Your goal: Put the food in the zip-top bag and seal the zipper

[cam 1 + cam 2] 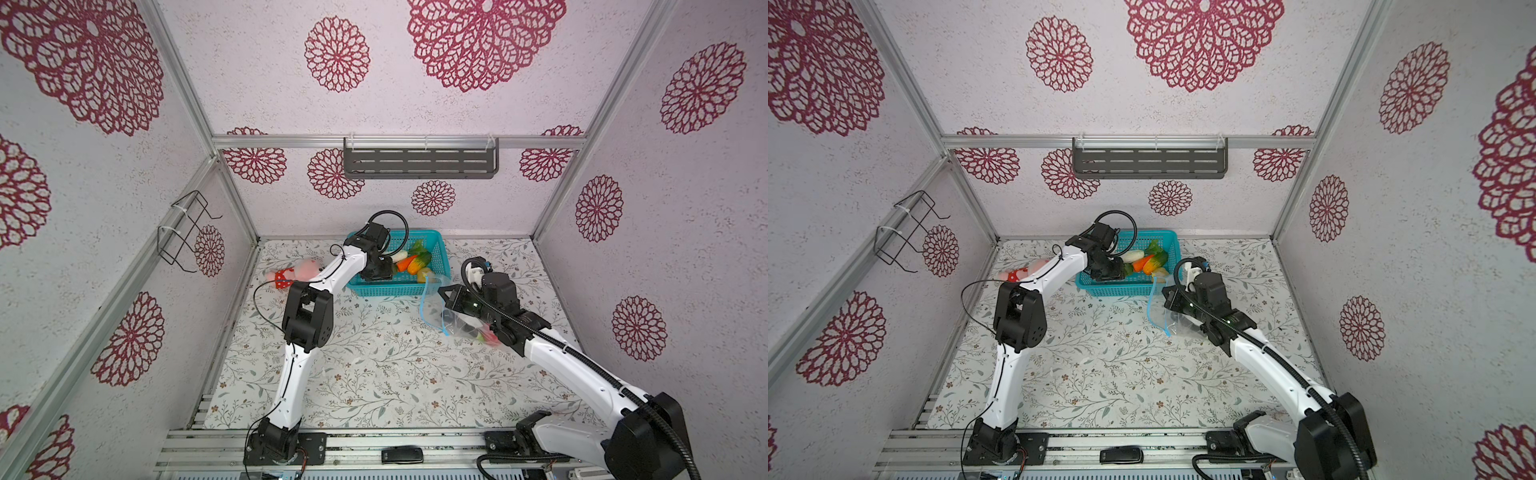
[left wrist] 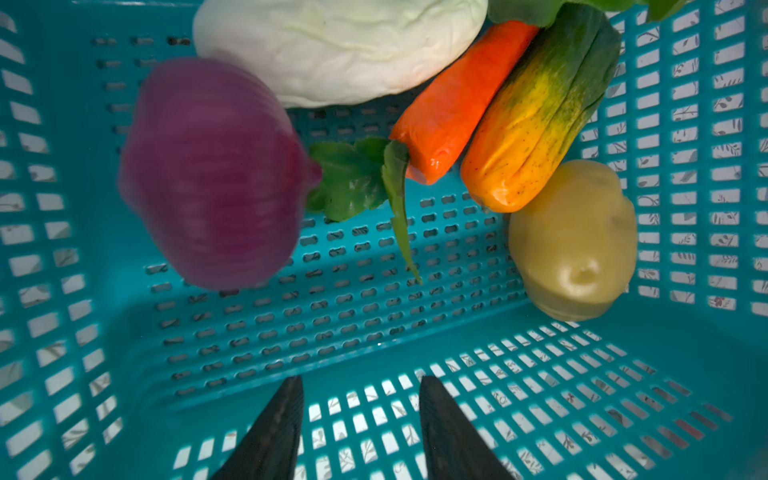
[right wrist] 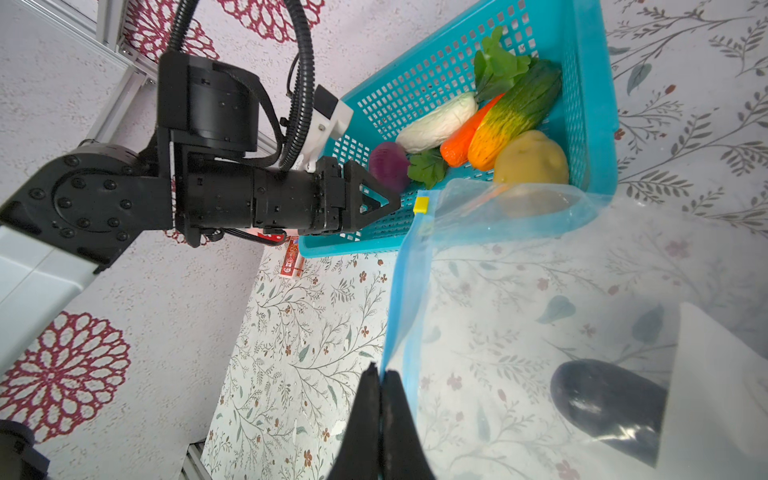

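My left gripper [image 2: 361, 379] reaches down inside the teal basket [image 2: 62, 249], open with nothing between its fingers. Ahead of it the purple onion [image 2: 212, 174] is blurred, free of the fingers. Green leaves [image 2: 353, 178], a white vegetable [image 2: 340, 45], a carrot [image 2: 457, 99], a yellow-green vegetable [image 2: 540, 112] and a potato [image 2: 573, 237] also lie in the basket. My right gripper [image 3: 380, 370] is shut on the light-blue zipper [image 3: 405, 291] of the clear zip-top bag [image 3: 540, 311], holding its mouth up beside the basket [image 1: 399, 291]. A dark eggplant [image 3: 606, 399] lies in the bag.
A pink plush toy [image 1: 291, 274] in a red dotted dress lies on the floral table left of the basket, behind my left arm. A grey shelf [image 1: 419, 162] hangs on the back wall and a wire rack [image 1: 187, 232] on the left wall.
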Motion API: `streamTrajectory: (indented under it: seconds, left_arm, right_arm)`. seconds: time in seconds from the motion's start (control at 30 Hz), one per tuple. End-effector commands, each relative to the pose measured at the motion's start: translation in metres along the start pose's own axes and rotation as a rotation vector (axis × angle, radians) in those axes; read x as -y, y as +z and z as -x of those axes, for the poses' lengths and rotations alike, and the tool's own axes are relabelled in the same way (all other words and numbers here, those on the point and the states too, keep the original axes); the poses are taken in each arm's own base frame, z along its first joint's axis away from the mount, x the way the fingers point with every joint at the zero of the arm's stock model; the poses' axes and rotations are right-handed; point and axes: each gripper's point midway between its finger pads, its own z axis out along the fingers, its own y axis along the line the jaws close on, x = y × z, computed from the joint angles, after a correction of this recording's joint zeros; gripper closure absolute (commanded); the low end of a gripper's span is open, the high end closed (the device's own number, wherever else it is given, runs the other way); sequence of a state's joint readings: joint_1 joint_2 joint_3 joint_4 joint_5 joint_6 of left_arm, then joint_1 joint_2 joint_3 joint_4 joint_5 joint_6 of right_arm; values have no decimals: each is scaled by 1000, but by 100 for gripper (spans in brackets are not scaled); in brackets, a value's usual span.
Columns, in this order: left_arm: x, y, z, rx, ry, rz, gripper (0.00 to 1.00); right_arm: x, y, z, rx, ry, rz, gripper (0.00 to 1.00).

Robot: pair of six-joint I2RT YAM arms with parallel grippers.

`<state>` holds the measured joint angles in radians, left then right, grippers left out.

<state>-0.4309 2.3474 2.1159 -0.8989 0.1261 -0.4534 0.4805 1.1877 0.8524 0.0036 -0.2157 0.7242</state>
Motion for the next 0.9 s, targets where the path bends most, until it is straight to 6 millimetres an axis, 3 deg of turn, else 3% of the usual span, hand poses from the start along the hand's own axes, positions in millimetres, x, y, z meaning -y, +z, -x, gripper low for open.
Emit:
streamTrajectory:
  seconds: [0.0, 0.87]
  left_arm:
    - [5, -28, 14, 59, 11, -22, 51]
    - [-2, -53, 8, 43, 73, -12, 31]
  right_arm:
    - [-7, 1, 7, 27, -34, 38, 100]
    - [-5, 2, 6, 25, -34, 39, 100]
